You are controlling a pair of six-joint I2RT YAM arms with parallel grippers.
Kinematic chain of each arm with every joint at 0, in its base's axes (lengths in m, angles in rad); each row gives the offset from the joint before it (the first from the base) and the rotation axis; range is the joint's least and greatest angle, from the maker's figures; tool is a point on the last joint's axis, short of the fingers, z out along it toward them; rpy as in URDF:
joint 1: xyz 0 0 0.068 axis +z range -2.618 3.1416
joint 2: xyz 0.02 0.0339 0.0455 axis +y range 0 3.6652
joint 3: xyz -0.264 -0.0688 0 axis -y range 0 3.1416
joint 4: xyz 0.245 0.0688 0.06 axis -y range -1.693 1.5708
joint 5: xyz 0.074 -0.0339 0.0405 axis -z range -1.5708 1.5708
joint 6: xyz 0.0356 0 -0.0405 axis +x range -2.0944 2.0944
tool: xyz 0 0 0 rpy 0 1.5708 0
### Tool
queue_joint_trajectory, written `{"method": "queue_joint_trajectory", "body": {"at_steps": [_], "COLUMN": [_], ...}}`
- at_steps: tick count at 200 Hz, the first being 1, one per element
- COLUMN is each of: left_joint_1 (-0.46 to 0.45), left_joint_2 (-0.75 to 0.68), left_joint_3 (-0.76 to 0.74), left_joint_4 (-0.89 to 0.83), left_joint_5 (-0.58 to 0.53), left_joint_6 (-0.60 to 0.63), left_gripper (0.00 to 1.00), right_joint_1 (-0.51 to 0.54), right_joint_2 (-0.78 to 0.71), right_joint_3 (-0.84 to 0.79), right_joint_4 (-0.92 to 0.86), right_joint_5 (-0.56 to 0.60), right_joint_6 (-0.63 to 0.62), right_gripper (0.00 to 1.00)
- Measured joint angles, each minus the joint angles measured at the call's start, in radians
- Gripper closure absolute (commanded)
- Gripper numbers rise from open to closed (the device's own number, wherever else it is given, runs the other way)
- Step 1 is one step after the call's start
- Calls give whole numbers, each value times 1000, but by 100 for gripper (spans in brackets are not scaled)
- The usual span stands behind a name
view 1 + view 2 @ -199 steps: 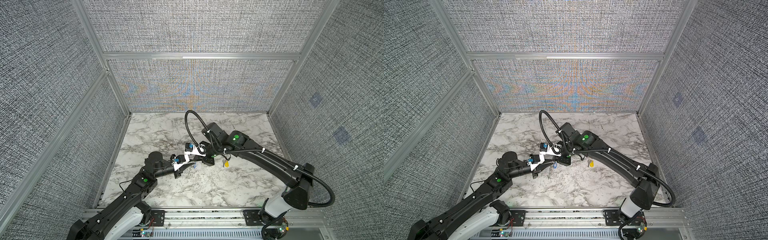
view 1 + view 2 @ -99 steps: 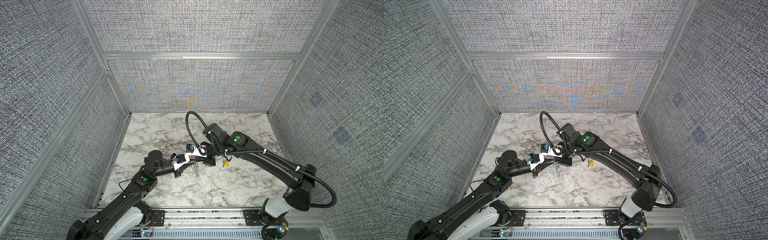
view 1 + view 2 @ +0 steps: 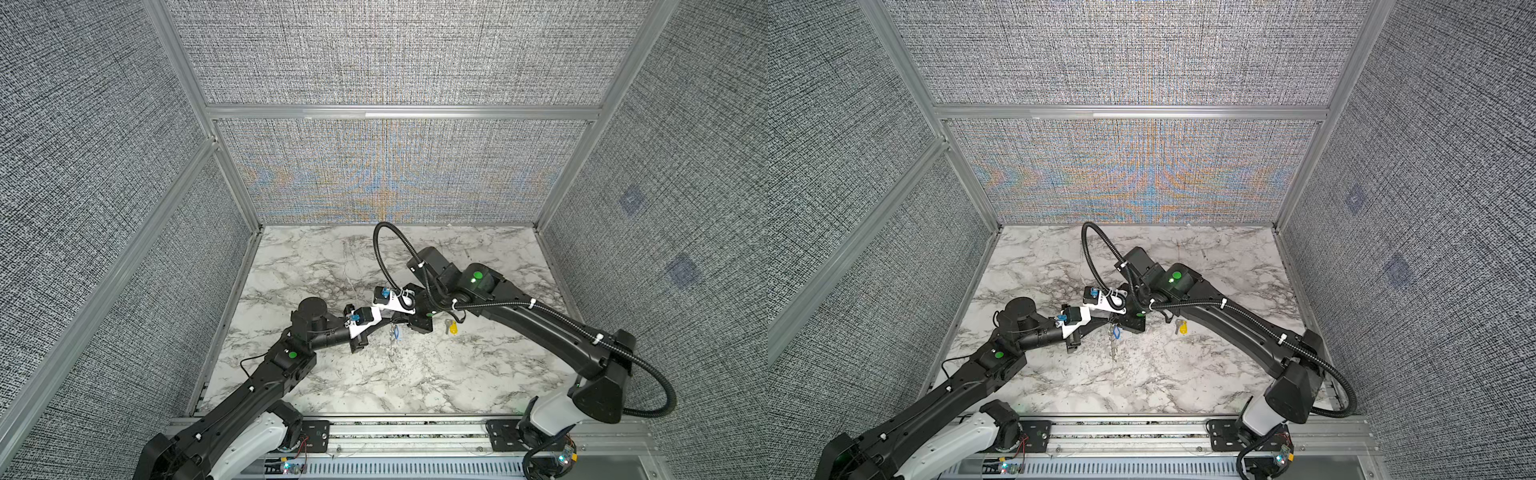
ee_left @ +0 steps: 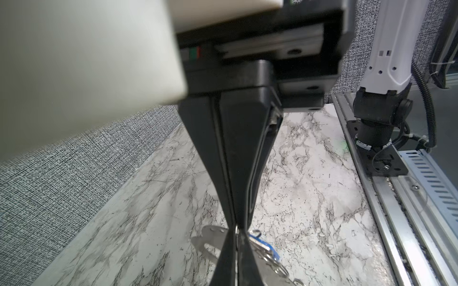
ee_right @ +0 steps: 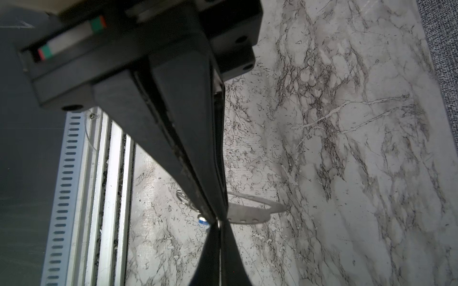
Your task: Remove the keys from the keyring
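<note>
Both grippers meet tip to tip above the marble table's (image 3: 415, 374) middle. My right gripper (image 3: 398, 321) (image 5: 218, 219) is shut on the keyring (image 5: 250, 210), a flat grey metal loop with small bumps along one edge. My left gripper (image 3: 388, 323) (image 4: 237, 226) is shut on the keyring's (image 4: 208, 237) edge from the opposite side. The blue key (image 3: 1116, 332) (image 4: 262, 245) hangs just below the pinch, partly hidden by the fingers. The yellow key (image 3: 452, 328) (image 3: 1180, 328) lies on the table beside a grey metal key, right of the right gripper.
Grey fabric walls (image 3: 386, 166) with aluminium posts close in the table on three sides. A metal rail (image 3: 415, 432) carrying both arm bases runs along the front edge. The right arm's black cable (image 3: 386, 253) loops up behind the grippers.
My left gripper's jaws have closed onto the keyring. The right gripper stayed shut on it, and both arms barely shifted.
</note>
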Motion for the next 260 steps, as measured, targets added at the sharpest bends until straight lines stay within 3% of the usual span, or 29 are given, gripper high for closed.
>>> {"method": "queue_joint_trajectory", "body": {"at_steps": [26, 101, 210, 260], "left_joint_1": [0, -3, -2, -2], "left_joint_2": [-3, -19, -14, -31], "left_joint_3": [0, -20, -27, -27], "left_joint_4": [0, -3, -25, -28], "left_joint_5": [-2, -2, -16, -5], "left_joint_6": [2, -14, -71, -96], "left_gripper": [97, 85, 85, 80], "right_joint_1": [0, 0, 2, 2], "right_joint_2": [-2, -20, -26, -26], "right_joint_3": [0, -14, -21, -28], "right_joint_4": [0, 13, 44, 57], "right_joint_5": [-3, -10, -51, -44], "right_joint_6": [0, -11, -48, -55], "right_gripper": [100, 100, 100, 100]}}
